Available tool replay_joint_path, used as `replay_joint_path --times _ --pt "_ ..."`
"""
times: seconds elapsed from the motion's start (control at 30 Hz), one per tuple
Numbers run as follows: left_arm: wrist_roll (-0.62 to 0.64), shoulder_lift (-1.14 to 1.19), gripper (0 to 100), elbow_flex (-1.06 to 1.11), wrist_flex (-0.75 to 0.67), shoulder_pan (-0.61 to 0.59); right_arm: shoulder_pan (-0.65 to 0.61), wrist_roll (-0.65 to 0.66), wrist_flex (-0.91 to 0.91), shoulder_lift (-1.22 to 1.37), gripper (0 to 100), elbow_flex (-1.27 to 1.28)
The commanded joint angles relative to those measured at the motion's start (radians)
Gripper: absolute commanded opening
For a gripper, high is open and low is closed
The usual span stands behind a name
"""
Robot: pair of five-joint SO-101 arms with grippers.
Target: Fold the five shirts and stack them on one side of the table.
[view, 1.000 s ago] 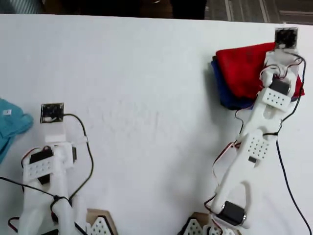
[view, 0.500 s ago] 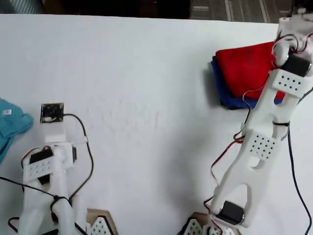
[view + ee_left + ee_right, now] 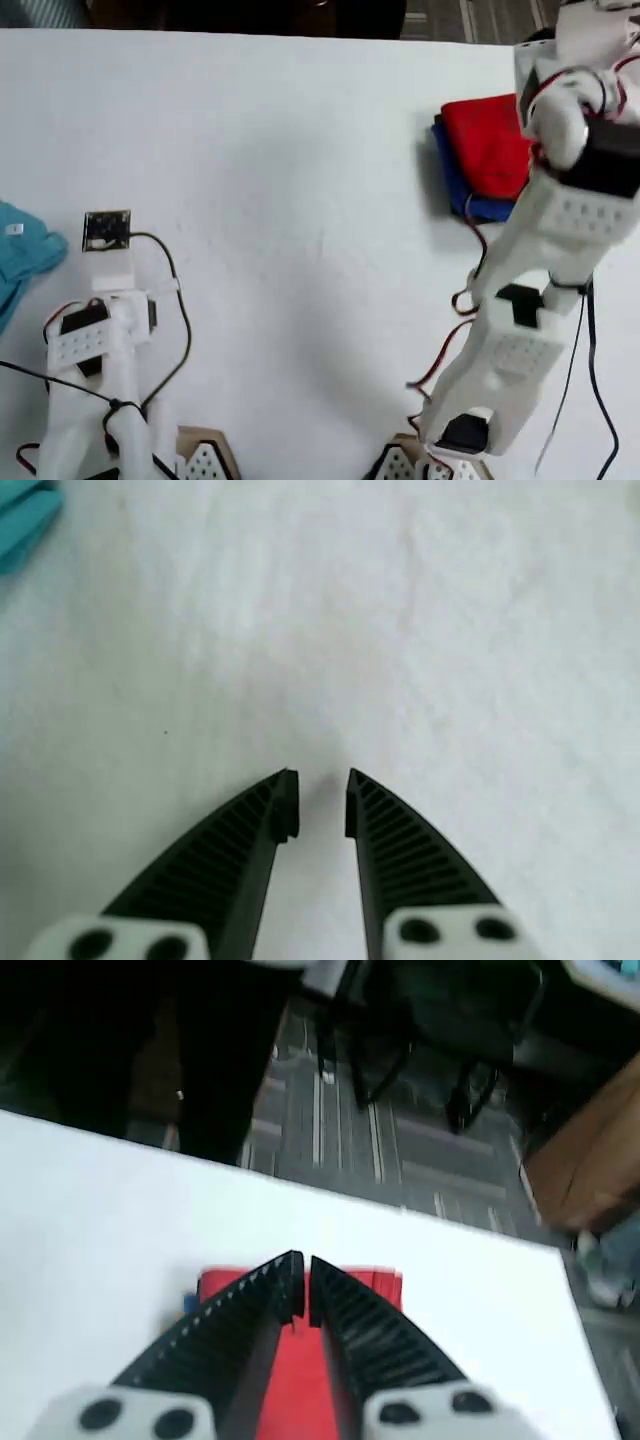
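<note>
Shirts lie at both ends of the white tabletop [image 3: 300,150]. At the right end, near the far edge, a folded red shirt [image 3: 490,145] sits on top of a folded blue shirt [image 3: 452,190], whose edge shows along the red one's left and near sides. At the left edge, well apart from that stack, a teal shirt [image 3: 25,250] lies loose and unfolded, partly cut off by the frame.

The right arm [image 3: 540,260] stands tall beside the stack and hides its right part in the high view. The right hand [image 3: 304,1285] is held above the red shirt [image 3: 300,1380], its two dark ribbed fingers [image 3: 245,1330] drawn almost together with only a sliver between the tips, holding nothing. A thin strip of the blue shirt [image 3: 189,1303] shows at the red one's side. Beyond the tabletop's far edge is a carpeted floor [image 3: 400,1160] with chair legs [image 3: 380,1060].

The left arm [image 3: 95,340] sits low at the near left. The left hand [image 3: 320,805] hangs over bare cloth-covered tabletop, its tips a narrow gap apart and empty, with a corner of the teal shirt [image 3: 25,515] off to one side.
</note>
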Motion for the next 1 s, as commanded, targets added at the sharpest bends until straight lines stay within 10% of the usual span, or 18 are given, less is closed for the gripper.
replay_joint_path --times 0.0,0.3,0.67,0.97 --pt "-0.003 -0.02 11 0.001 -0.014 0.009 -0.015 -0.005 0.028 -0.166 1.8 -0.021" --pt "-0.003 -0.02 11 0.001 -0.014 0.009 -0.016 -0.005 0.03 -0.651 1.8 0.276" --pt "-0.003 -0.02 11 0.001 -0.014 0.009 -0.145 0.0 -0.035 -1.323 1.8 1.392" --pt "-0.003 -0.02 11 0.001 -0.011 0.009 -0.147 0.003 -0.467 -1.612 1.8 2.447"
